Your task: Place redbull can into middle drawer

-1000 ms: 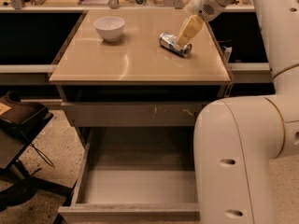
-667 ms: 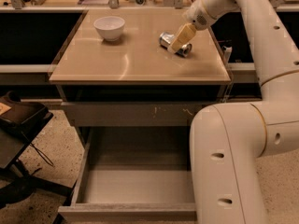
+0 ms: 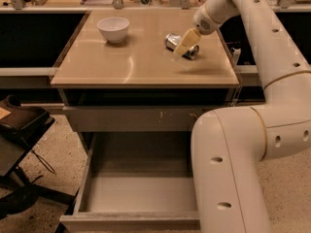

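Tabletop [image 3: 141,64] right of the white bowl [image 3: 113,28] was occupied by the redbull can [image 3: 170,41], lying on its side; the gripper [image 3: 182,46] was positioned over it, and it was not gripping it.

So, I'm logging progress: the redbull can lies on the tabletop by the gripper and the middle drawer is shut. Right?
No: the camera view shows the middle drawer pulled open, not shut. The redbull can does lie on the tabletop by the gripper.
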`<state>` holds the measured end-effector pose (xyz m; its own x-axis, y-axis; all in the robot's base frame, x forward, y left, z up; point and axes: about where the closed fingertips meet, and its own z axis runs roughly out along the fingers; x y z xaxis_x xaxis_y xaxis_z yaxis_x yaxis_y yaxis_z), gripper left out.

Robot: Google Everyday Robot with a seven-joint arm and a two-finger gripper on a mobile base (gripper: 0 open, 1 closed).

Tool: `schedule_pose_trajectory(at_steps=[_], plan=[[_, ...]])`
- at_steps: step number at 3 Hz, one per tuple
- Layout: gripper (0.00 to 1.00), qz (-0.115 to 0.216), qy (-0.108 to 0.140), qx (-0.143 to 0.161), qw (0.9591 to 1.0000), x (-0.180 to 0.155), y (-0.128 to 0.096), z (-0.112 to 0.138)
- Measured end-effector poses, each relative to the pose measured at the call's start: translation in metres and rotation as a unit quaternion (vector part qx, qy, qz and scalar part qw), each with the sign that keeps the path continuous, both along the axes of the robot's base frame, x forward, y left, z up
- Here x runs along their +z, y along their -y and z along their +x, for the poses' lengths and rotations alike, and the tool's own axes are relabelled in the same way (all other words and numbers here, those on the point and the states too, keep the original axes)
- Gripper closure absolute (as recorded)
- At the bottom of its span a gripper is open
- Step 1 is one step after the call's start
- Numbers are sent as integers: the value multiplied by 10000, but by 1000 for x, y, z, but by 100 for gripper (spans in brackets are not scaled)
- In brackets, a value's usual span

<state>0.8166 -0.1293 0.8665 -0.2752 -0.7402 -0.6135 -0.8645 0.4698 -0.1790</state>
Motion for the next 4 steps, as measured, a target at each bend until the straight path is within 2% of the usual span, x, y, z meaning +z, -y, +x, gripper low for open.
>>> schedule_pose_trajectory(at_steps=[1,2,3,4], plan=[[0,1,-2,2,10000,0,0,0],[0,104,-148,254,9995,-23,-20,2],[0,227,-410,321,9984,-53,-36,5],[0,228,-424,322,9983,-55,-36,6]])
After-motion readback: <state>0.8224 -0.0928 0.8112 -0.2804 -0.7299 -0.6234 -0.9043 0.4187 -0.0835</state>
